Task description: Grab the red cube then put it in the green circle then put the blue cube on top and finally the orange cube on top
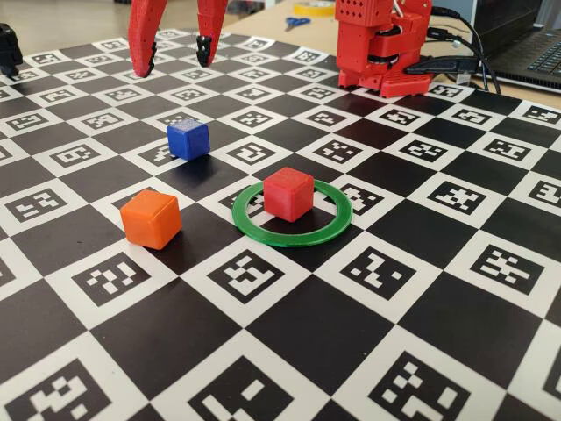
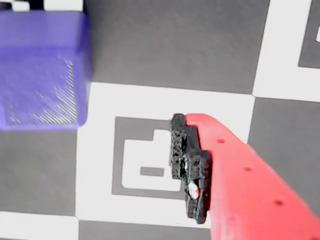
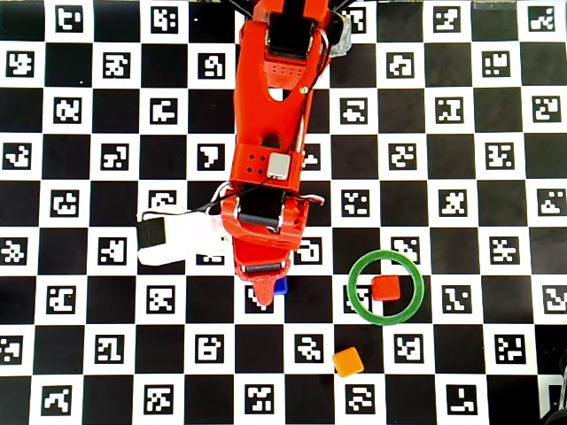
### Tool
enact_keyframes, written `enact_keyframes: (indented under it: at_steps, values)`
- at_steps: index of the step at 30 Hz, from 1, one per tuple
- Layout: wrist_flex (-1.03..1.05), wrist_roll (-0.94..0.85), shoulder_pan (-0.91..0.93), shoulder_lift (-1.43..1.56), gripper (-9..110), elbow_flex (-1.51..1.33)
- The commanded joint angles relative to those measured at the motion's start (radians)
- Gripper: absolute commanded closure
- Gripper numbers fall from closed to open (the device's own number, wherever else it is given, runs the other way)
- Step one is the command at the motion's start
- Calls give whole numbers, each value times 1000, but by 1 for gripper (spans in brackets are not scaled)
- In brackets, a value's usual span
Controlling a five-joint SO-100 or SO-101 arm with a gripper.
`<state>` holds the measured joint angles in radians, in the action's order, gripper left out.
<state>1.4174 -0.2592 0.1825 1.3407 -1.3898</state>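
The red cube (image 1: 288, 193) (image 3: 385, 288) sits inside the green circle (image 1: 326, 230) (image 3: 355, 289), a flat ring lying on the checkered marker board. To its left in the fixed view, the blue cube (image 1: 188, 139) rests alone on the board. The orange cube (image 1: 151, 218) (image 3: 348, 361) lies nearer the front. My red gripper (image 1: 173, 65) hangs open above the board behind the blue cube, with nothing between its black-tipped fingers. The wrist view shows the blue cube (image 2: 42, 70) at top left and only one finger (image 2: 192, 167). In the overhead view my arm covers most of the blue cube (image 3: 281, 286).
The arm's red base (image 1: 386, 44) stands at the board's far edge with black cables (image 1: 456, 61) beside it. Scissors (image 1: 296, 22) and a yellow tape roll (image 1: 316, 7) lie behind the board. A black object (image 1: 9, 48) sits at the far left.
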Motion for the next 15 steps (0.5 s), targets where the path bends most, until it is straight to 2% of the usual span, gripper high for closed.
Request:
enact_keyframes:
  at_steps: [1,15]
  values:
    - [-41,15,-28,46,60,-8]
    - [-175,51,-91,-52,60,-84]
